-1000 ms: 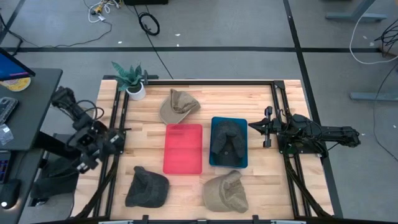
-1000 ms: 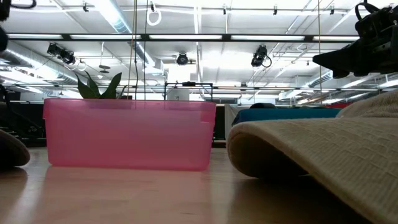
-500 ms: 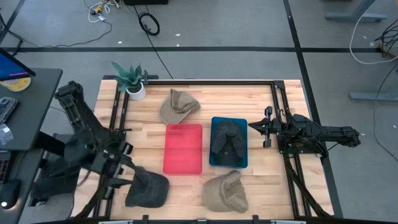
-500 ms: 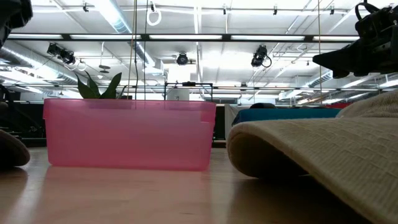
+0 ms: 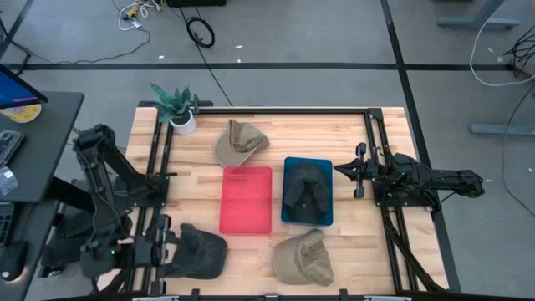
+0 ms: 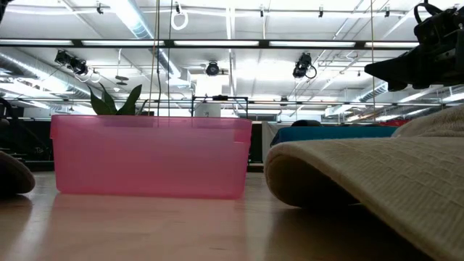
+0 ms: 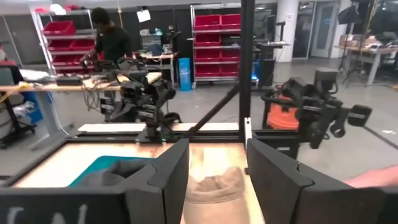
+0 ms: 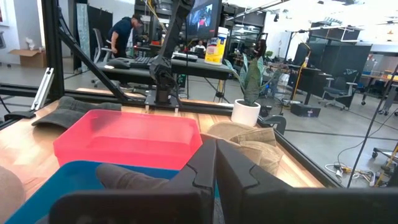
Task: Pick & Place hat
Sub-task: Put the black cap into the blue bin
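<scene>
Approaching the dark hat (image 5: 199, 252) at the table's (image 5: 351, 251) seven o'clock, my left hand (image 5: 164, 247), fingers spread, should straddle its crown squarely; my right hand (image 5: 344, 170) waits closed.

Cut off by the low view's edges: tan hat (image 6: 377, 177) at right, dark hat (image 6: 13, 174) at left; half hidden in the blue bin (image 8: 37, 186): another dark hat (image 8: 134, 177).

You're in a robotics lab: red bins (image 7: 214, 22) on racks, workbenches (image 8: 149, 65), ceiling trusses (image 6: 232, 43), a person (image 7: 112, 43) at work.
</scene>
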